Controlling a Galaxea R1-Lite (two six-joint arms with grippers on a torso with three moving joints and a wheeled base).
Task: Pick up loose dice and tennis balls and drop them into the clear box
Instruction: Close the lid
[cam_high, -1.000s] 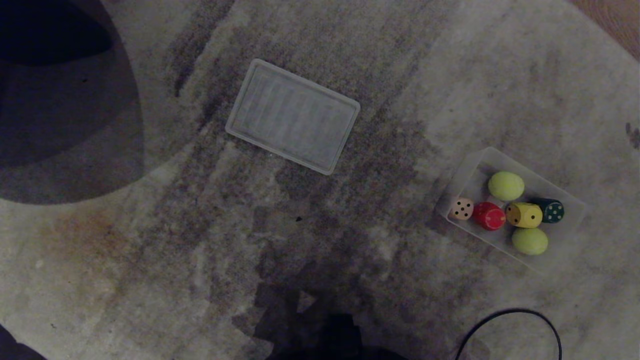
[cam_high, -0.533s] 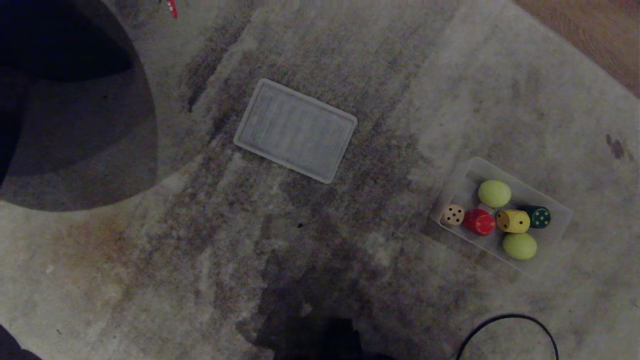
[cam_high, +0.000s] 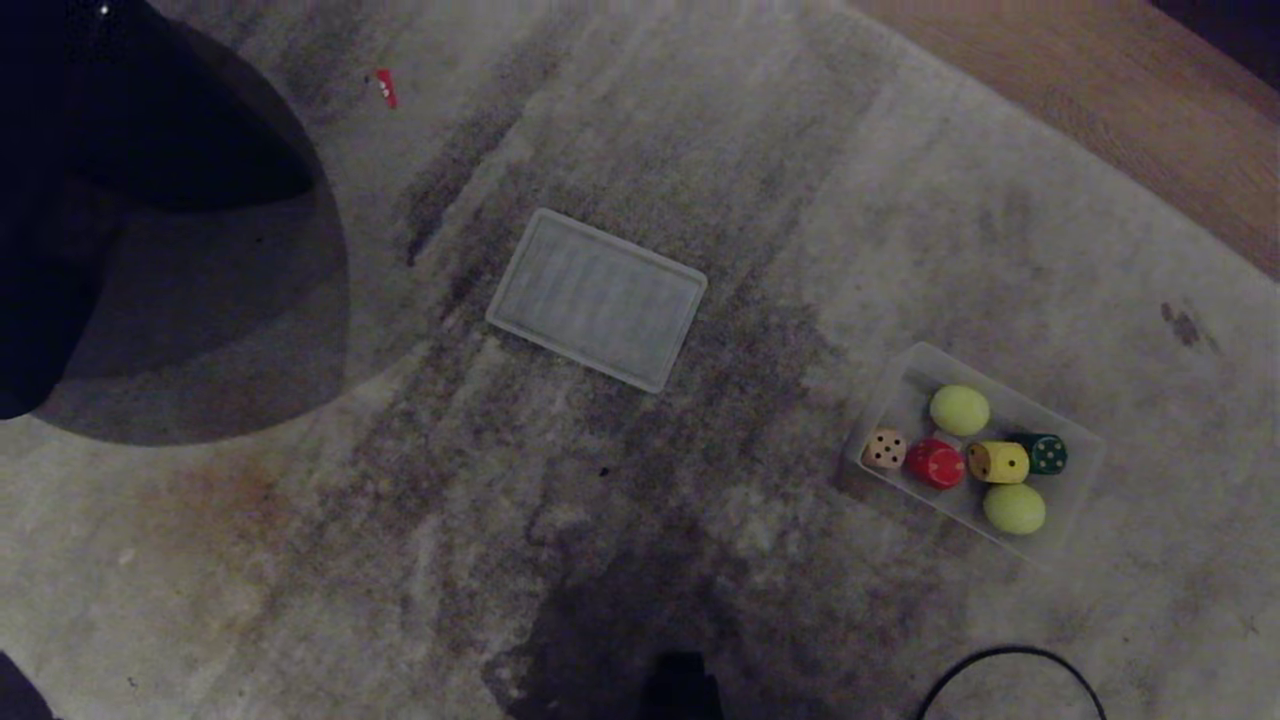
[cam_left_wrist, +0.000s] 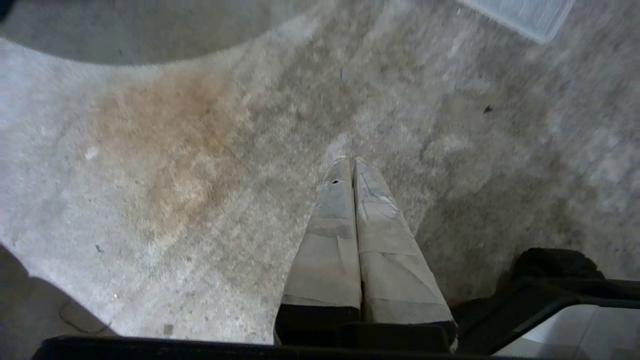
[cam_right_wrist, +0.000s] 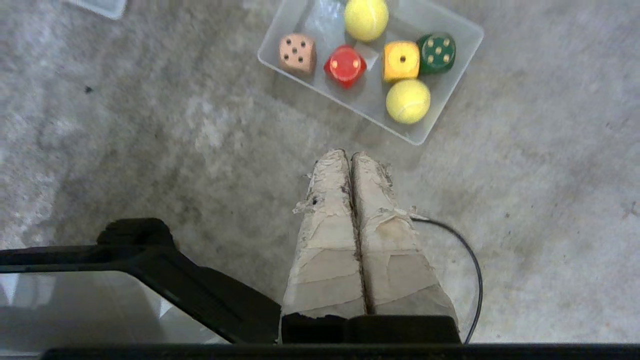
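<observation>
a worn grey carpet (cam_high: 700, 560) with dark smudges and a rusty stain covers the floor, and a strip of wooden floor (cam_high: 1120, 110) shows at the far right corner. on the robot's right side of the carpet sits the clear box (cam_high: 905, 375), a shallow translucent bin lying at a slant. inside it are all six pieces: a tan die (cam_high: 885, 449) at the box's left end, a red die (cam_high: 935, 463) next to it, then a yellow die (cam_high: 998, 462) and a dark green die (cam_high: 1047, 454) in a row. one tennis ball (cam_high: 960, 410) lies on the far side of that row, a second tennis ball (cam_high: 1014, 508) on the near side. well apart from the box, near the middle of the carpet, lies a flat ribbed translucent lid (cam_high: 597, 298). a small red scrap (cam_high: 385, 87) lies far off on the left, beside a large dark rounded shape (cam_high: 150, 230). a black cable (cam_high: 1010, 665) loops at the near right edge. neither arm shows from the head camera. the left claw (cam_left_wrist: 353, 161) hangs above bare carpet, its taped fingers pressed together, holding nothing. the right claw (cam_right_wrist: 348, 154) hangs above the carpet just short of the box, fingers likewise pressed together and empty.
</observation>
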